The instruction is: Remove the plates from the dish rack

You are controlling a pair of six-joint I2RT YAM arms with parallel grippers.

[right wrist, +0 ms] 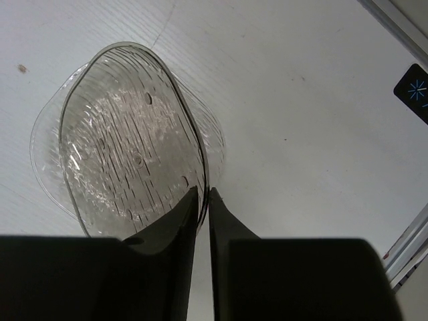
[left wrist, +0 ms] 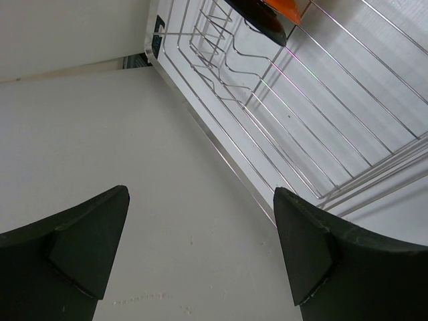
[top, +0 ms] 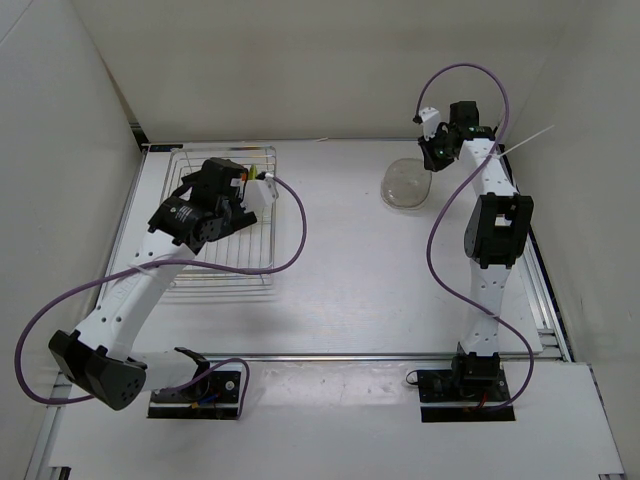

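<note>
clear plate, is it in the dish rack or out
Out. The clear plate is over the white table, well right of the dish rack, its rim pinched by the right gripper.

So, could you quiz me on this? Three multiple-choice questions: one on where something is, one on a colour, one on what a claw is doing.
1. Where is the clear plate compared with the rack?
A) inside it
B) outside it, by the right arm
C) under it

2. What colour is the plate beside the black plate in the rack?
A) blue
B) white
C) orange

3. How is the left gripper?
A) wide open, holding nothing
B) shut on a plate
C) shut on a wire

Answers:
1 B: the overhead view shows it well right of the rack, its rim at the right gripper.
2 C: an orange plate shows just behind the black one.
3 A: its fingers stand far apart with only the side wall between them.
</note>
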